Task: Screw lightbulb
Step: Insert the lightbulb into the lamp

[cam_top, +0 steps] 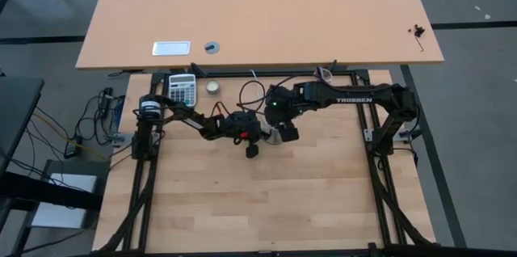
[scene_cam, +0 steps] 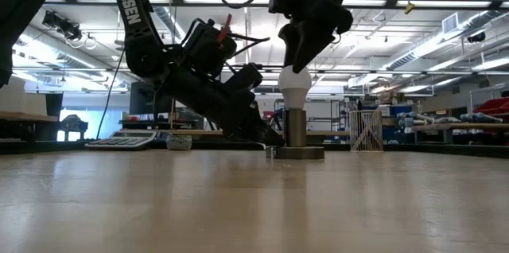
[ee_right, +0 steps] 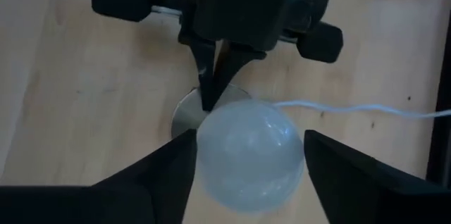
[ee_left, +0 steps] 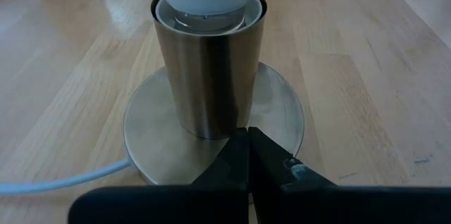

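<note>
Right claw (ee_right: 243,157) gripping lightbulb (ee_right: 248,152) (seated in socket (ee_left: 209,76)), left claw (ee_left: 248,155) closed, empty

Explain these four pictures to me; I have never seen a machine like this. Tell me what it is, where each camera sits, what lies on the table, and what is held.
This is a robot with two dark arms at a wooden table, each ending in a two-finger gripper. One picture looks straight down, one looks level across the table top, and two come from cameras on the arms' wrists.

On the table stands a metal socket on a round base with a white cord. A white lightbulb sits in its top. The right gripper comes from above, its fingers on either side of the bulb's globe. The left gripper is shut, with its tips pressed down on the socket's base, apparently steadying it.

At the table's far edge lie a calculator and a small round tin.
</note>
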Robot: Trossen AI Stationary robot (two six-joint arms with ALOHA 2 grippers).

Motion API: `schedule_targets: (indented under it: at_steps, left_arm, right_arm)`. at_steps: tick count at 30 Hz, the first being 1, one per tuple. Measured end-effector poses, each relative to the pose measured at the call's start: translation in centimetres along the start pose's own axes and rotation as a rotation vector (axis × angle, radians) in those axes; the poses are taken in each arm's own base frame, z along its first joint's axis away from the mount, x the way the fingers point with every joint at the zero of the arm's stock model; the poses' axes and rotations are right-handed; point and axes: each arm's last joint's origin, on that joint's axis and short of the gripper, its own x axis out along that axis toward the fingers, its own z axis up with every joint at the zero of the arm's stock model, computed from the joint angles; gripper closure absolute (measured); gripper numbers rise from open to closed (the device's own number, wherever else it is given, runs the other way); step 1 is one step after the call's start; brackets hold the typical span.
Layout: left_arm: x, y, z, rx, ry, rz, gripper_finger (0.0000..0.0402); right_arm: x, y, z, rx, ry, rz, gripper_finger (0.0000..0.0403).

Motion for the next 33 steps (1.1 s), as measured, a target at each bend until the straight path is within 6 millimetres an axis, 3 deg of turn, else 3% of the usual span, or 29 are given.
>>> schedule_targets:
  at_steps: [8, 13, 16, 20, 28, 33]
  left_arm:
    - [0.00, 0.00, -0.01, 0.000, 0.000, 0.000, 0.0399]
    - [0.00, 0.00, -0.02, 0.000, 0.001, 0.000, 0.0399]
    - [0.00, 0.00, -0.02, 0.000, 0.001, 0.000, 0.0399]
    - [0.00, 0.00, -0.02, -0.003, 0.001, 0.000, 0.0399]
    - [0.00, 0.00, -0.02, -0.007, 0.001, 0.000, 0.0399]
    - [0.00, 0.00, -0.02, -0.007, 0.001, 0.000, 0.0399]
  right_arm:
    - [-0.19, 0.00, 0.00, 0.268, 0.007, -0.024, 0.0203]
    - [-0.25, -0.05, 0.00, 0.628, 0.000, -0.034, 0.0200]
    - [-0.20, -0.05, 0.03, 0.683, -0.005, -0.026, 0.0188]
    - [-0.11, 0.05, 0.09, 0.572, -0.007, -0.018, 0.0165]
    - [-0.32, 0.11, 0.03, 0.168, -0.004, -0.020, 0.0110]
    - [-0.36, 0.18, 0.04, -0.054, -0.013, 0.006, 0.0100]
